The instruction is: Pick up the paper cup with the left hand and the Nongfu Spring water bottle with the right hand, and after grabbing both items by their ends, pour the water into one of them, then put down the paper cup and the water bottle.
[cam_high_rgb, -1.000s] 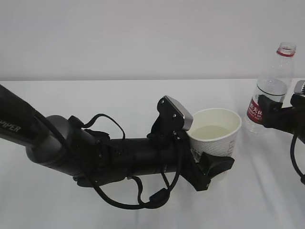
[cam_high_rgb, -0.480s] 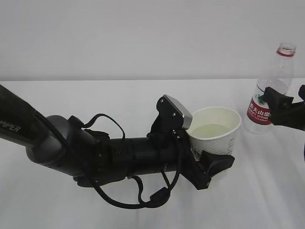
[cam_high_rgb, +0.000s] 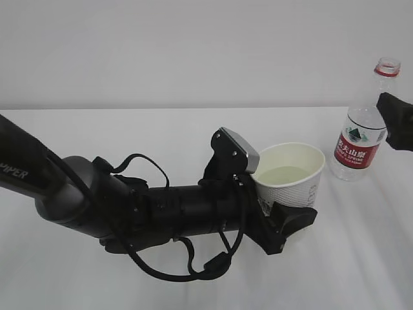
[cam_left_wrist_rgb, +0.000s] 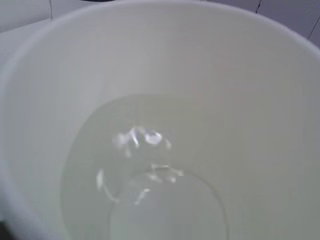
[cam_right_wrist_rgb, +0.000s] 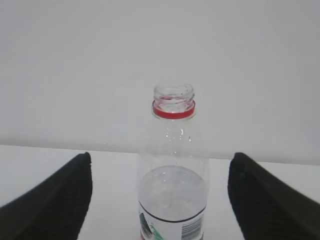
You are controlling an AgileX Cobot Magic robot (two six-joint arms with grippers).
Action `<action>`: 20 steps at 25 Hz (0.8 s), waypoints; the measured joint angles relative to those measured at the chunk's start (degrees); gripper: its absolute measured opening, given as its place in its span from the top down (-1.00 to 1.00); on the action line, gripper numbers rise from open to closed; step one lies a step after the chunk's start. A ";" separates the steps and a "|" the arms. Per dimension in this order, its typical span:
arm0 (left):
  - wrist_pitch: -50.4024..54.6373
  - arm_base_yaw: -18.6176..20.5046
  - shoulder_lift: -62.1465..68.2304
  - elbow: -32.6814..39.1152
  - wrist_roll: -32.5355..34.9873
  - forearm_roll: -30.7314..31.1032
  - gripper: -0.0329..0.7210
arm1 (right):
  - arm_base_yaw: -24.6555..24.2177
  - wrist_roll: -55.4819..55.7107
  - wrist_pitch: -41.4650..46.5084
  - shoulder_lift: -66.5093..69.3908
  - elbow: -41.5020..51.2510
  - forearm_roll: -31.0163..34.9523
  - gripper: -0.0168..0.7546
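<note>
The paper cup [cam_high_rgb: 290, 173] is upright with my left gripper [cam_high_rgb: 284, 213] shut on its lower half. One black finger [cam_high_rgb: 293, 223] shows in front and hides the cup's base. The left wrist view is filled by the paper cup's inside [cam_left_wrist_rgb: 250, 75], with water [cam_left_wrist_rgb: 145, 165] in its bottom. The Nongfu Spring water bottle [cam_high_rgb: 360, 135] stands upright on the table at the right, uncapped and partly full. My right gripper [cam_high_rgb: 396, 120] is open at the right edge, clear of it. In the right wrist view the bottle [cam_right_wrist_rgb: 173, 175] stands between and beyond the spread fingers of the right gripper [cam_right_wrist_rgb: 161, 165].
The white table [cam_high_rgb: 161, 139] runs back to a plain white wall. My thick left arm [cam_high_rgb: 129, 206] with its looping cables lies across the near middle of the table.
My right gripper has drawn back to the right, away from the bottle, which stays standing. The left arm and cup have hardly moved.
</note>
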 joint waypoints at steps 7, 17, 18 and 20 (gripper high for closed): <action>-0.36 0.00 0.00 0.00 0.00 -0.22 -0.53 | 0.00 0.00 7.26 -7.91 0.00 -0.02 -0.71; -1.03 0.00 0.00 0.00 0.00 -0.22 -0.53 | 0.00 0.00 18.48 -18.75 0.12 -0.02 -0.71; -1.59 0.00 0.00 0.00 0.00 -0.22 -0.53 | 0.00 0.00 19.38 -19.74 0.12 -0.02 -0.71; -3.03 0.00 0.00 0.00 0.00 -0.22 -0.53 | 0.00 0.00 20.85 -21.47 0.12 -0.02 -0.71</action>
